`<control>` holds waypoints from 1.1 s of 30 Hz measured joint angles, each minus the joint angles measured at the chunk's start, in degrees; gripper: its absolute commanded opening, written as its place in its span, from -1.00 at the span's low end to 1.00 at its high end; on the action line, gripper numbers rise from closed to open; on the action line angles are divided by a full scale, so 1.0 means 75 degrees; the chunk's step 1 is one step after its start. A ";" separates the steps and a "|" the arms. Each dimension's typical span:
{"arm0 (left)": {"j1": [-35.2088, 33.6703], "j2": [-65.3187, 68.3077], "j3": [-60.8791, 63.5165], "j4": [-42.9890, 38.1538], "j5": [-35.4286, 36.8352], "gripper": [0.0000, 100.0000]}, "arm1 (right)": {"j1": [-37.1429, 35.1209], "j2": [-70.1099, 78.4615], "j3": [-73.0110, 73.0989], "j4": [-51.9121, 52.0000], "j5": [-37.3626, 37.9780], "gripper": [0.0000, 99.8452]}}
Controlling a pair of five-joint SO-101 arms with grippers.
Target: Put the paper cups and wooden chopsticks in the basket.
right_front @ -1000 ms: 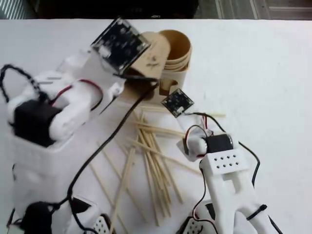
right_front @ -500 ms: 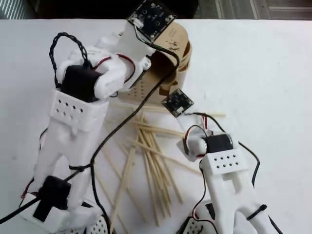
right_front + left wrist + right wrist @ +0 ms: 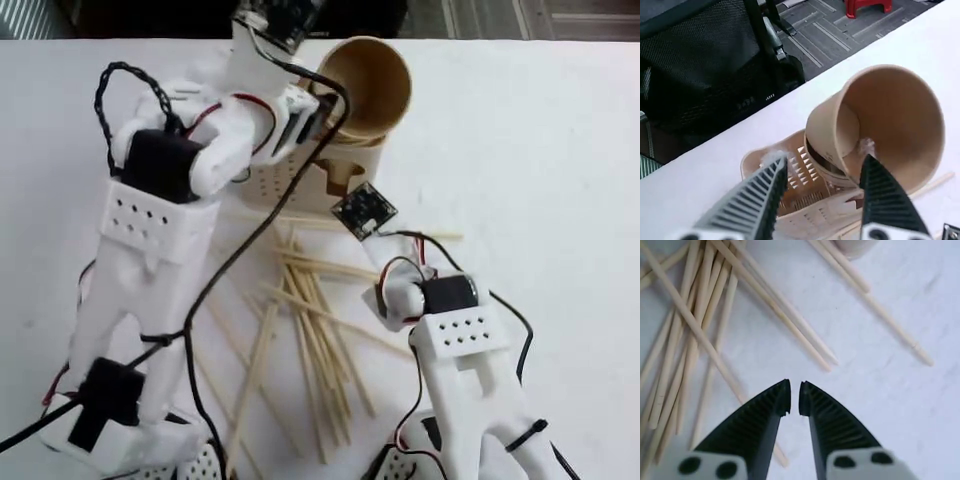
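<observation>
Paper cups, tan and tapered (image 3: 370,85): nested in beige perforated plastic basket (image 3: 285,185) at far side of white table (image 3: 560,150), top cup tilted, not seated flush. Cup half of job judged done or close to it. Thin pale wooden chopsticks (image 3: 315,340): scattered loose on table between the arms, none seen in basket, so likely the bulk of work left. Left gripper (image 3: 822,162) above basket, jaws spread wide, gripping nothing, top cup just past fingertips. Right gripper (image 3: 794,395) low over table beside chopstick pile, jaws almost together, nothing between them. Hard to make out: number of cups in stack, basket interior under left arm, right gripper under its own camera board in high view.
</observation>
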 measured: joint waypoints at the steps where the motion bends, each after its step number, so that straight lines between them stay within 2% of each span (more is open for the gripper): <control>1: -0.0023 0.0035 0.0000 -0.0105 0.0023 -0.50 | 0.0000 0.0000 0.0000 0.0000 0.0000 -0.91; 11: -0.0387 0.1184 0.0000 -0.1102 0.0082 -0.50 | 0.0000 0.0000 0.0000 0.0000 0.0000 -0.91; 26: -0.0645 0.1266 0.0000 -0.2919 0.0903 -0.50 | 0.0000 0.0000 0.0000 0.0000 0.0000 -0.91; 30: -0.0645 0.1266 0.0000 -0.2884 0.0903 -0.50 | 0.0000 0.0000 0.0000 0.0000 0.0000 -0.91; 33: -0.0645 0.1266 -0.0105 -0.2344 0.0903 -0.50 | 0.0000 0.0000 0.0000 0.0000 0.0000 -0.91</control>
